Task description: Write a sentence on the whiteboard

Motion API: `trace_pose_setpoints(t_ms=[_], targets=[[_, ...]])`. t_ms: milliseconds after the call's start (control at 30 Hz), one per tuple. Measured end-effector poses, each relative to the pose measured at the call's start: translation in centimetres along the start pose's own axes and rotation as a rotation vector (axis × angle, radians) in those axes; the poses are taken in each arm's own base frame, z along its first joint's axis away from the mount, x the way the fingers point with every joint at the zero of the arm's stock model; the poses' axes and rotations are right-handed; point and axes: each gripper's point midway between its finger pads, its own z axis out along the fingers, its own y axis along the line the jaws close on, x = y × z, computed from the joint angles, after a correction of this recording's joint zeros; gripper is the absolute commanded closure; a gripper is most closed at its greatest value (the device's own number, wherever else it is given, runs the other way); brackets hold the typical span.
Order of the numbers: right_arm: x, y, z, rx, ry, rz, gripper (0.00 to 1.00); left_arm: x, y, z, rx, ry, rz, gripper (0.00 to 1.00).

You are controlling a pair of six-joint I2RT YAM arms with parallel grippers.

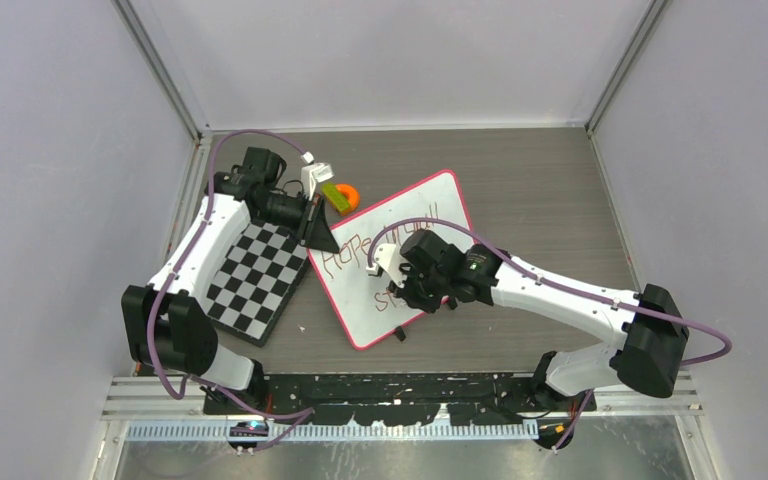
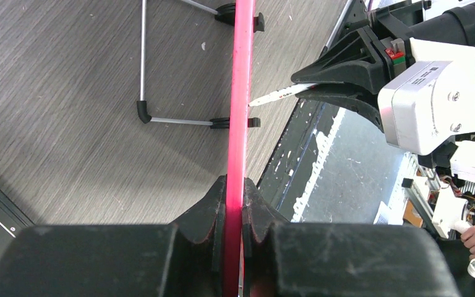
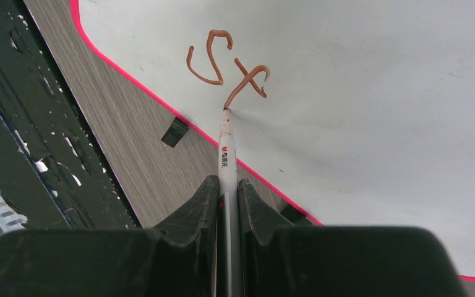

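The whiteboard (image 1: pixel 360 305), white with a pink-red rim, lies tilted at the table's middle. The sentence (image 1: pixel 365 250) runs across it in reddish-brown, with "st" (image 3: pixel 226 62) starting a second line. My left gripper (image 1: pixel 318 235) is shut on the board's left rim, which shows edge-on in the left wrist view (image 2: pixel 241 93) between the fingers (image 2: pixel 234 204). My right gripper (image 1: pixel 415 290) is shut on a white marker (image 3: pixel 226 154), and its tip touches the board at the foot of the "t". The right gripper (image 3: pixel 227 192) hovers over the board's near edge.
A black-and-white checkerboard (image 1: pixel 255 275) lies left of the whiteboard. A green and orange object (image 1: pixel 340 195) sits behind the left gripper. Black clip feet (image 3: pixel 174 132) and a wire stand (image 2: pixel 143 74) are at the board's near edge. A black rail (image 1: pixel 400 405) runs along the table front.
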Motion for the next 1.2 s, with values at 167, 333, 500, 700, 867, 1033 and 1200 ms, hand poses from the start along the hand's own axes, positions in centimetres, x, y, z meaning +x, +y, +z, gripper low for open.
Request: trace_pose_setpoints(t_ms=[167,333,500,700,867,1033,1200], targets=[[0.0,-0.1,0.0,0.005,0.001,0.0,1.0,0.0,0.0,0.0,0.0,0.0,0.0,1.0],[0.1,-0.3,-0.3,0.02,0.007,-0.001,1.0,0.0,0.0,0.0,0.0,0.0,0.0,1.0],[-0.5,-1.2,-1.1,0.062,-0.005,-0.004,1.0,0.0,0.0,0.0,0.0,0.0,0.0,1.0],[-2.1,-1.0,-2.6,0.046,-0.056,-0.004,1.0,0.0,0.0,0.0,0.001,0.001,-0.002,1.0],[-2.3,-0.7,-4.0,0.033,-0.09,-0.002,1.0,0.1,0.0,0.0,0.002,0.002,-0.002,1.0],[-2.0,-1.4,-4.3,0.038,-0.101,0.027,1.0,0.1,0.0,0.0,0.002,0.002,-0.002,1.0],[-0.9,-1.4,-4.5,0.024,-0.108,0.045,1.0,0.1,0.0,0.0,0.002,0.002,-0.002,1.0]])
